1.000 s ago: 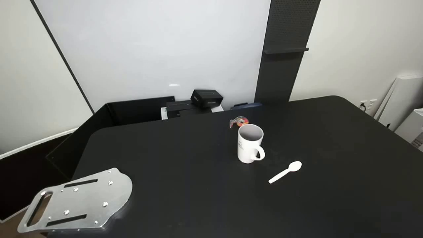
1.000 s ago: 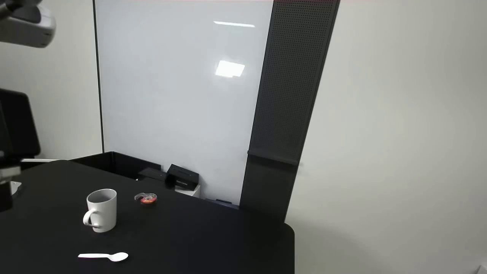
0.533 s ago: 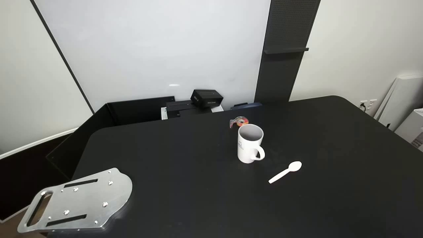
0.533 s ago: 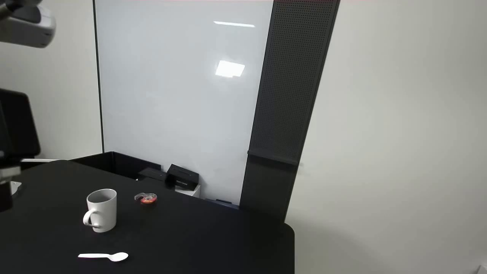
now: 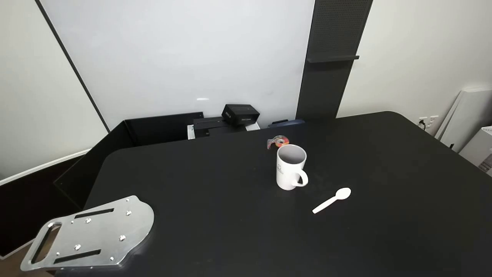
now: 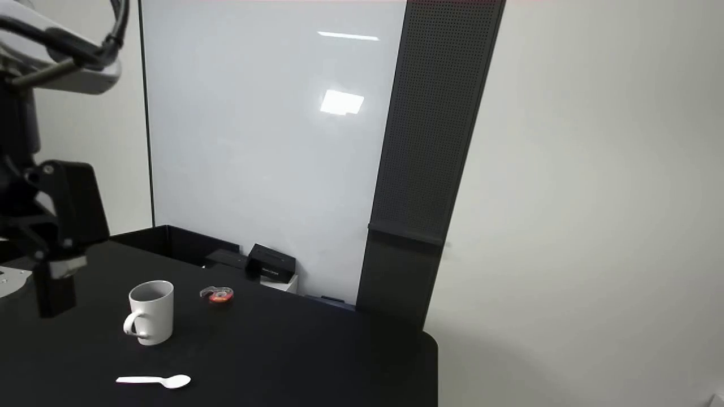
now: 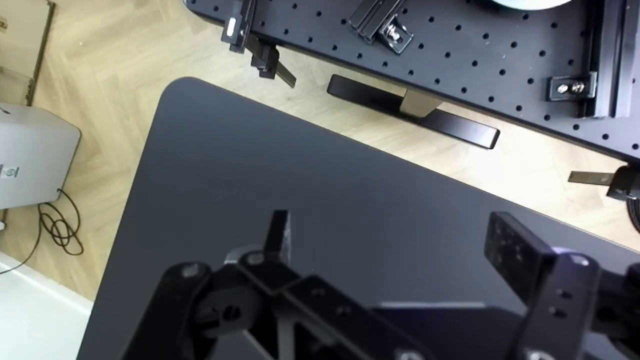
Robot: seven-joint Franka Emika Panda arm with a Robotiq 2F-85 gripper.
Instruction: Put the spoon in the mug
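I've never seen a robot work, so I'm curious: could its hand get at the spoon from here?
Probably yes, after moving across to it: the hand is open, and the spoon lies uncovered on the table. The mug stands nearby but apart, so it shouldn't block a grab from above.

In an exterior view, your robot's arm (image 6: 93,82) is white, with a rounded lower end. A thick black cable (image 6: 54,40) crosses in front of it, bending upward, and a greyish-tan tube (image 6: 45,75) shows just below. Further down are a black casing (image 6: 82,203) with rounded corners and a pale grey piece (image 6: 68,266). Your gripper (image 7: 395,245) is black in the wrist view, its bars (image 7: 362,327) set with silvery screws (image 7: 255,258) and pierced by small dark holes (image 7: 231,313). Its fingertips (image 7: 520,260) are dark and squared, one speckled with pale dots.
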